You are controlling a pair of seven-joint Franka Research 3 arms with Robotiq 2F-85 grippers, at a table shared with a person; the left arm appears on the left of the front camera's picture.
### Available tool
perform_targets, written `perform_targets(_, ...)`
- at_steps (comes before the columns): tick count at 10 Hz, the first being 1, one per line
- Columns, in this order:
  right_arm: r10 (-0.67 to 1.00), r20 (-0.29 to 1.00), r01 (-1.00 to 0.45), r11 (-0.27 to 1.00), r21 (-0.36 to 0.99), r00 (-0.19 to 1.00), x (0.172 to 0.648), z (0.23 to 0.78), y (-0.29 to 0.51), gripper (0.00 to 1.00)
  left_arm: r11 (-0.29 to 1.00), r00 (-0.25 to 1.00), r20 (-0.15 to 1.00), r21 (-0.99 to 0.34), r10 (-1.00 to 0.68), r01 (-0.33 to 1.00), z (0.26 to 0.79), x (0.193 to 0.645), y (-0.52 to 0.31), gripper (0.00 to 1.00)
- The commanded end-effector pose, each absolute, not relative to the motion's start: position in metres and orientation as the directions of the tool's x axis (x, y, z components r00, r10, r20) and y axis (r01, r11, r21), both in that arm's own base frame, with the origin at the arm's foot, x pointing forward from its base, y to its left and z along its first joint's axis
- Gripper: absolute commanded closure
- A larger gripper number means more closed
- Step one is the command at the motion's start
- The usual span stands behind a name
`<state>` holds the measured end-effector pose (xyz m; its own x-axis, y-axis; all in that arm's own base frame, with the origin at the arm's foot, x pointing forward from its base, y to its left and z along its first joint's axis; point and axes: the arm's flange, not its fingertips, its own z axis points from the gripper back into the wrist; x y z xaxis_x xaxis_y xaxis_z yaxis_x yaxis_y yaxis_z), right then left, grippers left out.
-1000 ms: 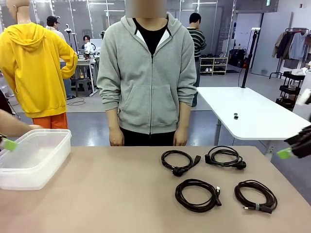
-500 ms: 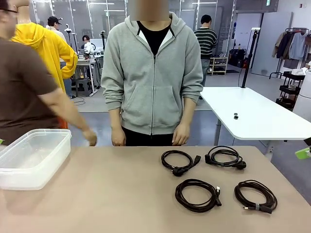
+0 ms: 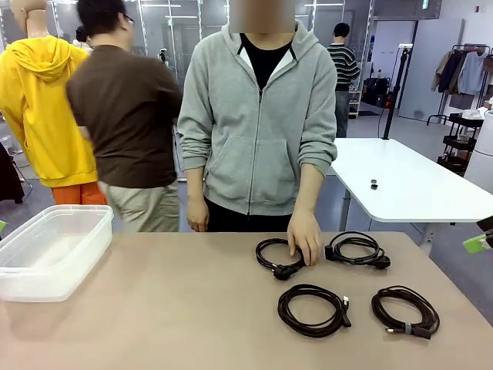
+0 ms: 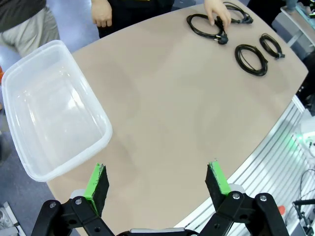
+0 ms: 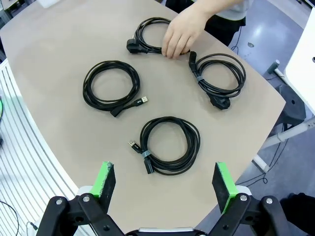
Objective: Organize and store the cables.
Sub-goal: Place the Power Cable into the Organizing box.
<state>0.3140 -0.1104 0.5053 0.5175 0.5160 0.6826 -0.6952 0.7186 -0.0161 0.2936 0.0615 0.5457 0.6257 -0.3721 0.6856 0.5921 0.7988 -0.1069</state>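
- Jaws spread fully apart on left gripper and right gripper, with nothing between the green pads.
- Both held back at the table edges, well apart from the cables.
- Four black coils on the table's right half, two far and two near; clear tub at the left, seemingly bare inside.
- Just changed: person's hand lowered from the side onto the far-left coil; second person now passing behind.
- Grippers waiting while the person has a hand on a coil; no cable stored yet.
- Hard to tell whether the hand is gripping or only resting, with fingers covering part of the loop.
- USB plugs on the near coils, mains plugs on the far ones; right gripper cut off at the front view's frame edge.
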Motion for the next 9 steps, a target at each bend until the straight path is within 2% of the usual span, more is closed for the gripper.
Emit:
perform_targets(1,0.523,0.689,-0.705,0.708,-0.024,0.502,0.3151,0.5043,-0.1129,0.00,0.792,0.621,0.686,-0.107,-0.379,0.601,0.5451,0.2944,0.0609,0.00)
perform_targets(9,0.523,0.689,-0.705,0.708,-0.024,0.502,0.3151,0.5043,-0.1129,0.00,0.792,0.621,0.686,-0.107,-0.379,0.601,0.5451,0.2944,0.0609,0.00)
